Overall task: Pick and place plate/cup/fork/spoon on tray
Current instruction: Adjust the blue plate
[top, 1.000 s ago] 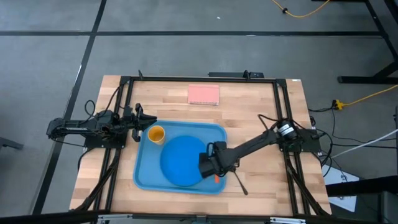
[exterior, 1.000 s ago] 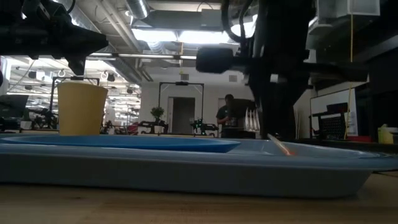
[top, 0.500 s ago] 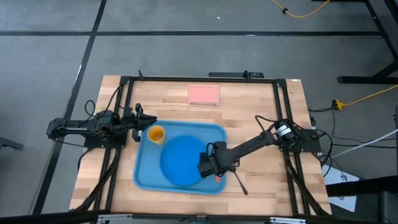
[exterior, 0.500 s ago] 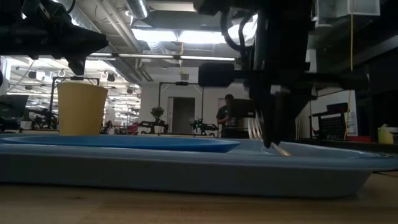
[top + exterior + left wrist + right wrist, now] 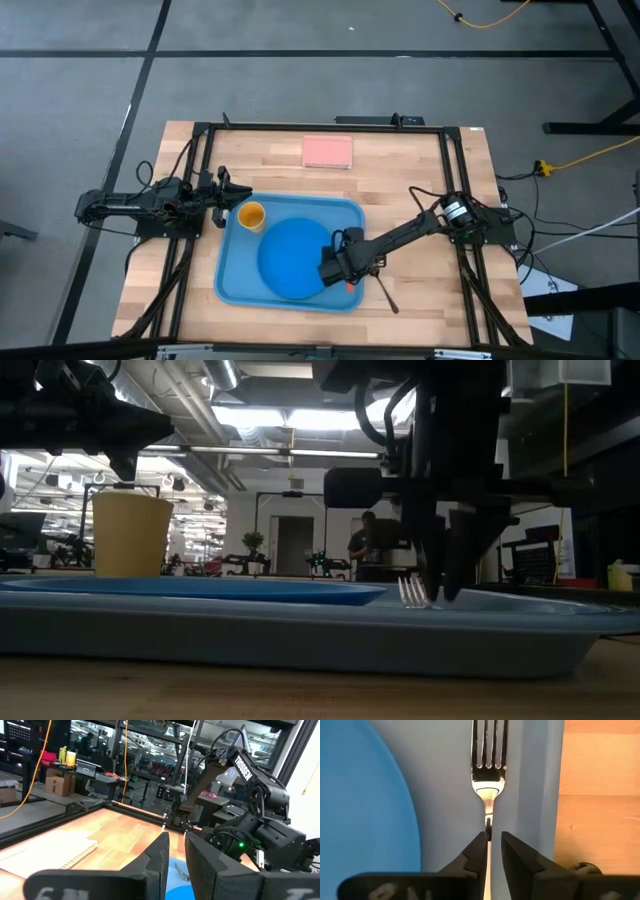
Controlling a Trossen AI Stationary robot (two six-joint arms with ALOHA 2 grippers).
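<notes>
I have the right gripper low over the tray's right end, just past the plate's right edge. In the right wrist view its fingers stand a narrow gap apart with the fork's thin neck running between them; I cannot tell whether the pads actually press on it.

Fork appearance: four silver tines, a polished shoulder tapering to a slim neck. It lies on the tray floor between the plate and the tray's raised rim, parallel to that rim. From above, only a bit of orange handle shows by the gripper, at the tray's front right corner. In the low view the tines sit just above the tray rim, beside the gripper's fingers.

The cup, yellow-orange and upright, stands in the tray's back left corner. The plate is a flat darker-blue disc in the tray's middle.

The spoon, dark and thin, lies on the wooden table just off the tray's right front corner.

The left gripper waits at the tray's left edge near the cup, fingers a small gap apart, holding nothing.

A pink pad lies at the table's back.
</notes>
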